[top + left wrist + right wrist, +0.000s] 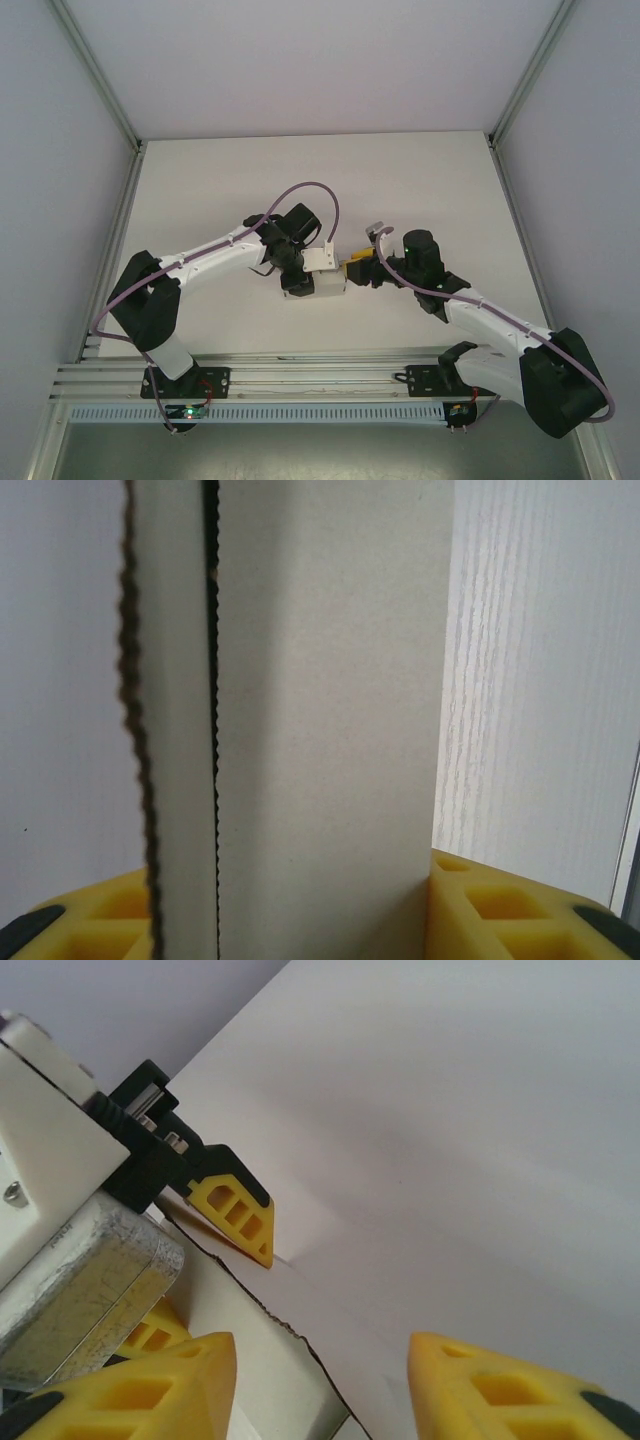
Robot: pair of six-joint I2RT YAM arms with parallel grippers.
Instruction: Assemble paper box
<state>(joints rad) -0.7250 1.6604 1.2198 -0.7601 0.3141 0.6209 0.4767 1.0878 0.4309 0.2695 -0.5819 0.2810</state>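
Observation:
The paper box is a small white card box hanging over the table's middle, between both arms. My left gripper is shut on it. In the left wrist view a box panel with a dark serrated edge stands between the yellow fingers. In the right wrist view the left arm's yellow fingertip presses on the box. My right gripper is open at the box's right end; its fingers straddle the serrated edge with a wide gap. From above the right gripper nearly meets the box.
The white table is closed in by pale walls with metal corner posts. An aluminium rail along the near edge carries both arm bases. Purple cables loop above the wrists.

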